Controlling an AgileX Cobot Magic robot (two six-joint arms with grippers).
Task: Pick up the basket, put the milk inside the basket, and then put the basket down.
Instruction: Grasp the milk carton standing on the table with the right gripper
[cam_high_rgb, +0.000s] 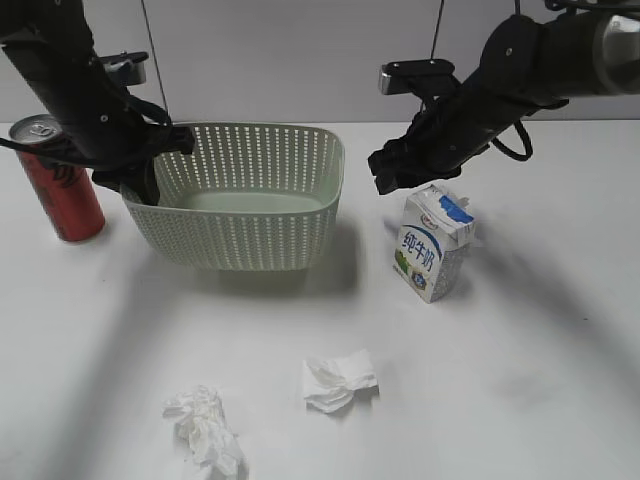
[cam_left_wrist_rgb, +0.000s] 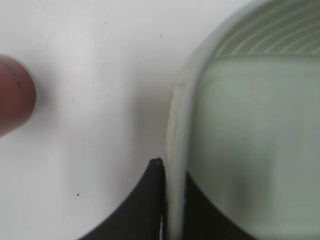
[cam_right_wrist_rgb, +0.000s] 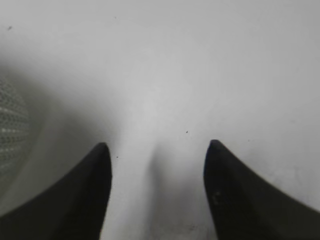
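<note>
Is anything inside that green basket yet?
No, it is empty. The exterior view shows the basket with a bare floor, and the milk stands upright on the table to its right.

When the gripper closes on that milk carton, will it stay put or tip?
The milk carton stands upright and tall on a narrow base, so a sideways nudge would probably tip it. Its top corner looks dented, suggesting soft cardboard that may crush. The right gripper hovers just above-left, open.

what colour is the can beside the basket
Red, with a silver top; the can shows best in the exterior view.
</note>
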